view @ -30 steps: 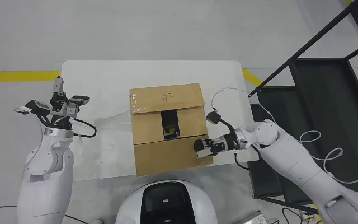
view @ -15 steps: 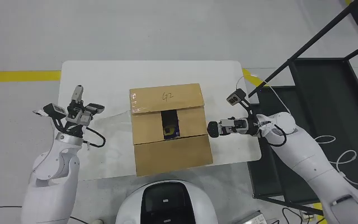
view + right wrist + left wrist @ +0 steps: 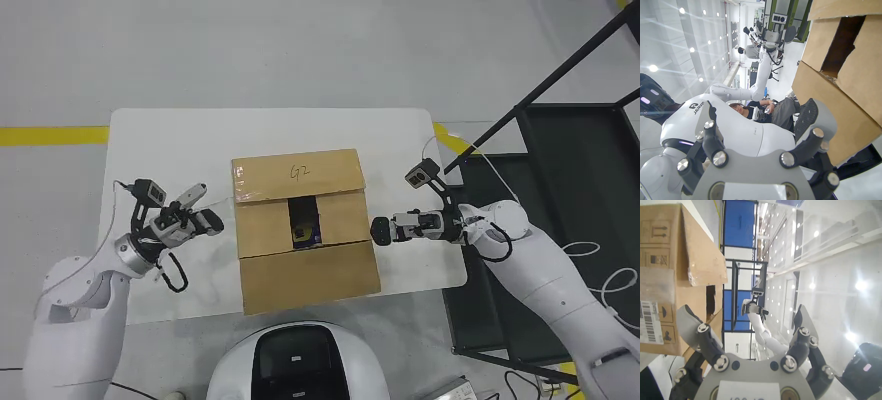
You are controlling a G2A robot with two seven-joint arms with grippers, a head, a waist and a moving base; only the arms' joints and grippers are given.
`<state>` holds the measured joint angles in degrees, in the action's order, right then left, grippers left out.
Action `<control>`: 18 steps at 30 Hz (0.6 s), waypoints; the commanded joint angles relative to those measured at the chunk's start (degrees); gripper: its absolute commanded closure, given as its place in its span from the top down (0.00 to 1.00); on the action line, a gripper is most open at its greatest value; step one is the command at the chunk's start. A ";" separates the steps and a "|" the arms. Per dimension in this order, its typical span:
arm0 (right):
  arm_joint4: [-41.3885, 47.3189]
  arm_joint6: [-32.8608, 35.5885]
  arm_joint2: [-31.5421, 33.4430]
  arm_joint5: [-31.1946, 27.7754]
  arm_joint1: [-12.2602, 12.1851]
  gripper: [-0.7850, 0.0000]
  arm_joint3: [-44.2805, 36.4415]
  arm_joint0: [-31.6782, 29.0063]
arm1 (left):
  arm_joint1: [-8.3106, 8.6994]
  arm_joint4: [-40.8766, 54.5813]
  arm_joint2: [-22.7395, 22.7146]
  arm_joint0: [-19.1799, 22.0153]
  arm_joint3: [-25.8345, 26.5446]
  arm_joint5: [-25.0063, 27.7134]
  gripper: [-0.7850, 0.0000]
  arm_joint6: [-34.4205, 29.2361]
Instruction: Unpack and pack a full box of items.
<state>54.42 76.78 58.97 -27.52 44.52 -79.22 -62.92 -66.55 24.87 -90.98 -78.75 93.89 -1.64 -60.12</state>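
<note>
A brown cardboard box [image 3: 300, 268] stands mid-table, its top flaps nearly closed. A narrow gap between them shows a blue and yellow item [image 3: 305, 232] inside. My left gripper [image 3: 208, 212] hovers a short way off the box's left side, open and empty; its wrist view shows the spread gripper [image 3: 745, 321] facing the box wall [image 3: 677, 256]. My right gripper [image 3: 376, 231] sits just off the box's right side, level with the gap. In its own view this gripper [image 3: 757, 117] is open with nothing in it, one finger pad [image 3: 806, 117] close to the box corner [image 3: 838, 106].
The white table [image 3: 170, 140] has bare room behind the box and to its left. A clear plastic strip [image 3: 190, 222] lies beside the box's left side. A black metal rack [image 3: 560, 200] stands just past the table's right edge.
My left arm swung in from the table's left edge and turned its gripper toward the box. My right gripper pulled back from the near flap to the box's right side, then held still.
</note>
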 commanded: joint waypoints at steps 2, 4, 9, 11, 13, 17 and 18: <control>0.00 0.00 0.00 0.00 0.00 1.00 0.00 0.00 | 0.83 -3.83 -0.01 3.30 -1.69 0.21 1.00 -8.11; 0.00 0.00 0.00 0.00 0.00 1.00 0.00 0.00 | 1.23 -5.34 0.17 4.92 -3.02 1.53 1.00 -11.46; 0.00 0.00 0.00 0.00 0.00 1.00 0.00 0.00 | 1.82 -4.20 1.50 8.09 -6.35 1.14 1.00 -18.64; 0.00 0.00 0.00 0.00 0.00 1.00 0.00 0.00 | 1.91 -3.69 1.98 8.86 -7.46 0.45 1.00 -19.46; 0.00 0.00 0.00 0.00 0.00 1.00 0.00 0.00 | 1.91 -3.69 1.98 8.86 -7.46 0.45 1.00 -19.46; 0.00 0.00 0.00 0.00 0.00 1.00 0.00 0.00 | 1.91 -3.69 1.98 8.86 -7.46 0.45 1.00 -19.46; 0.00 0.00 0.00 0.00 0.00 1.00 0.00 0.00 | 1.91 -3.69 1.98 8.86 -7.46 0.45 1.00 -19.46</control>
<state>54.42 76.78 58.97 -27.52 44.52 -79.22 -62.92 -64.64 21.18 -88.99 -69.89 86.43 -1.20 -79.58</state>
